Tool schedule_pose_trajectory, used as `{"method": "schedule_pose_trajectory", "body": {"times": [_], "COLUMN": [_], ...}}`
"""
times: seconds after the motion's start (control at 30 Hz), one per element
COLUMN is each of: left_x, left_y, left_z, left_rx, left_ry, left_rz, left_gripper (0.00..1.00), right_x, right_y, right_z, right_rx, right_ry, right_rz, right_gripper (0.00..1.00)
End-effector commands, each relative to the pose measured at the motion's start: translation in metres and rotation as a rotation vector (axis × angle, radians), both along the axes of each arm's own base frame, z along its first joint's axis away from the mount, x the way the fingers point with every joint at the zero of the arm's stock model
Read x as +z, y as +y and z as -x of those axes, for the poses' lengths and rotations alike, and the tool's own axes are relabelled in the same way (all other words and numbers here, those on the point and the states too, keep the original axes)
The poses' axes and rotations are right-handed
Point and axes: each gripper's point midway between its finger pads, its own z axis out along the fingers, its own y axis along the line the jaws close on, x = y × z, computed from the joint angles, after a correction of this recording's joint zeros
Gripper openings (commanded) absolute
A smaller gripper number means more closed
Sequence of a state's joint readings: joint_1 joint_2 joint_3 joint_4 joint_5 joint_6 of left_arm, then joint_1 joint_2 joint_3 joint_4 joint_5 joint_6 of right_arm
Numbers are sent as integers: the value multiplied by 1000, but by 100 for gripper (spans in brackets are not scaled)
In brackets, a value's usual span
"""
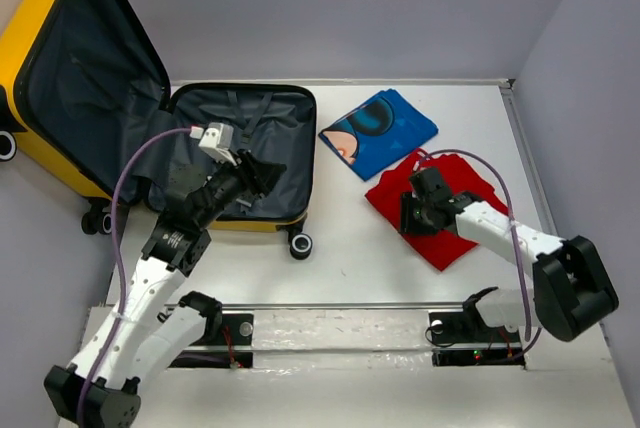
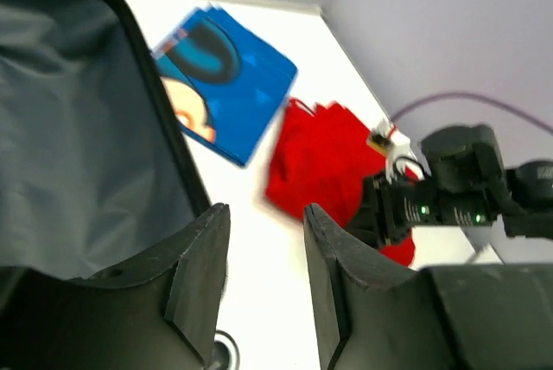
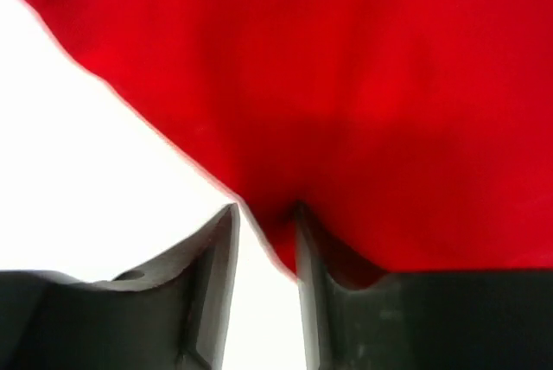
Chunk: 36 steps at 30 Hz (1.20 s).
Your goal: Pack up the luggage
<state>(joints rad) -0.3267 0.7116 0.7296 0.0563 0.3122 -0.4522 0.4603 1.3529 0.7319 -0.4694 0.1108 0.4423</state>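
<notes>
So the suitcase (image 1: 290, 128) is lying open on the left side of the table (image 1: 370, 268). The yellow lid (image 1: 90, 78) is tipped up and back toward the corner, and the bottom half is flat with the grey lining showing. One black wheel (image 1: 300, 245) pokes out at the near right corner.

The left gripper (image 1: 268, 174) hangs over the right part of the open bottom half. Its jaws are partly apart with nothing between them, and through the gap in the wrist view you just see table.

The right gripper (image 1: 415, 210) is down on the red cloth (image 1: 442, 248), which lies flat on the table to the right, well apart from the suitcase. From its own camera the fingers (image 3: 207, 292) sit partly apart with the near edge of the red fabric showing between the tips, so it isn't clamped on the cloth.

A folded blue shirt (image 1: 385, 128) with a cartoon print sits just behind the red cloth, between it and the suitcase, corners nearly touching
</notes>
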Motion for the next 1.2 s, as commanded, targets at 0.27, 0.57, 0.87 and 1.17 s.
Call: {"method": "schedule_pose_trajectory", "body": {"times": [0.27,0.57,0.87,1.17], "left_x": [-49,-121,-192,-245], "left_y": [-158,-216,-257,-276], "left_z": [40,-5,-55,-74], "left_rx": [-230,-98,-64,-153], "left_ry": [184,296,392,482], "left_rz": [-140,-303,-404,-411], "left_gripper": [75,99,99,99], "right_x": [128,192,213,191], "right_y": [8,-59,-77,-76], "right_z": [0,12,23,21], "right_rx": [-65,-329,-368,-365], "right_ry": [-346,-609,-674,-623], "right_rz": [-230,-161,-135,-110], "right_gripper": [87,86,89,91]}}
